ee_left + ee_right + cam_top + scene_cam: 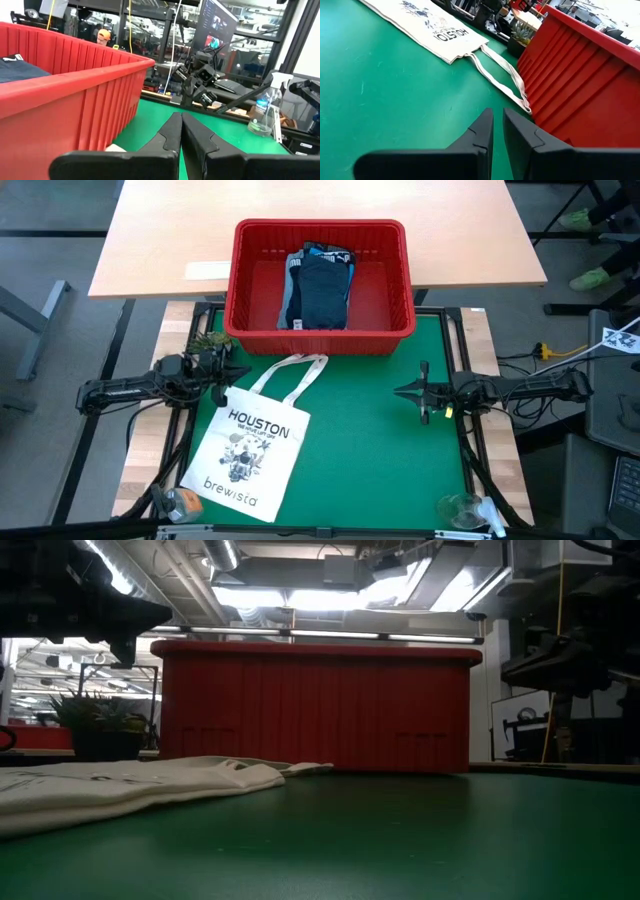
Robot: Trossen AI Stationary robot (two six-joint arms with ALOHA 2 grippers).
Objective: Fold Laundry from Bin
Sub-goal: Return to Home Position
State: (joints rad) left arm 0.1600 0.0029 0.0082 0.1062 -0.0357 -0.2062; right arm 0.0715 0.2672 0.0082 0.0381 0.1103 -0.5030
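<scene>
The laundry [322, 285] sits stacked inside the bin [320, 225] at the worktop's [380, 460] far edge. The left hand [232, 370] and right hand [402, 391], the left shut and the right slightly open, flank open green (tote bag [250, 450] nearer the left), just short of the bin.

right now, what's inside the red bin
The bin holds a folded stack of laundry: a dark navy garment on top, lighter blue fabric at its edge. Anything lower in the stack is covered.

Red bin [320, 340], dark folded laundry [322, 290] inside, seemingly stacked
</scene>
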